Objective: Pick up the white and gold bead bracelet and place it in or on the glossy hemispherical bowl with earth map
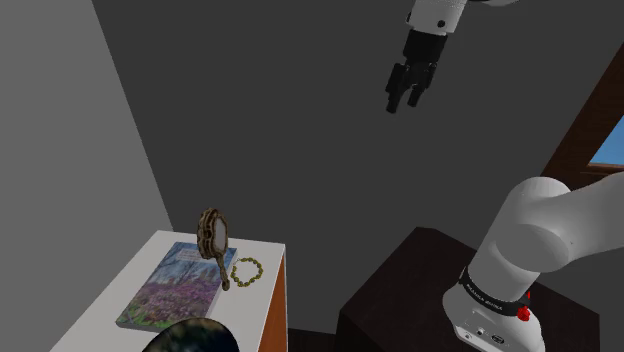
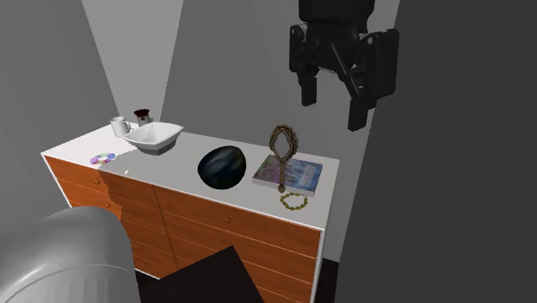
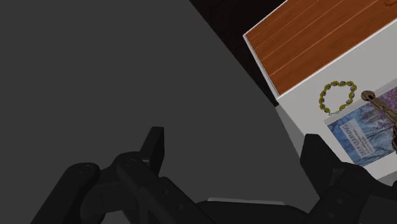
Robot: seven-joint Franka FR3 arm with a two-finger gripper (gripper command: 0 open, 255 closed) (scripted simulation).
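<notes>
At the near end, the dark stand (image 1: 420, 290) carries the white arm (image 1: 540, 225), which reaches up and toward the shoulder view's left. The claw (image 1: 403, 104) hangs high in the air in front of the grey wall, well above and well apart from everything on the furniture. In the second exterior view the claw (image 2: 332, 112) has its fingers spread apart with nothing between them. The wrist view agrees: the claw (image 3: 235, 143) shows two black fingers standing wide apart.

Beyond the stand is a chest of drawers (image 2: 232, 224) with orange wood fronts and a white top.

- Nearest corner of the top (second exterior view's right end): the bead bracelet (image 2: 284, 201), gold-coloured, lying flat as a closed ring on the bare white surface. Also seen at (image 1: 236, 270) and (image 3: 322, 97).
- Just beside it: a book (image 2: 297, 176) with a purple-blue cover.
- Across the book: an ornate hand mirror (image 2: 283, 142), its handle end just beside the bracelet.
- Next along: the dark glossy globe bowl (image 2: 224, 166), with the book between it and the bracelet, so they do not touch.
- Farther along: a white bowl (image 2: 155, 136), then a disc (image 2: 103, 158).
- At the far end: a white mug (image 2: 120, 126) and a small dark jar (image 2: 142, 113).
</notes>
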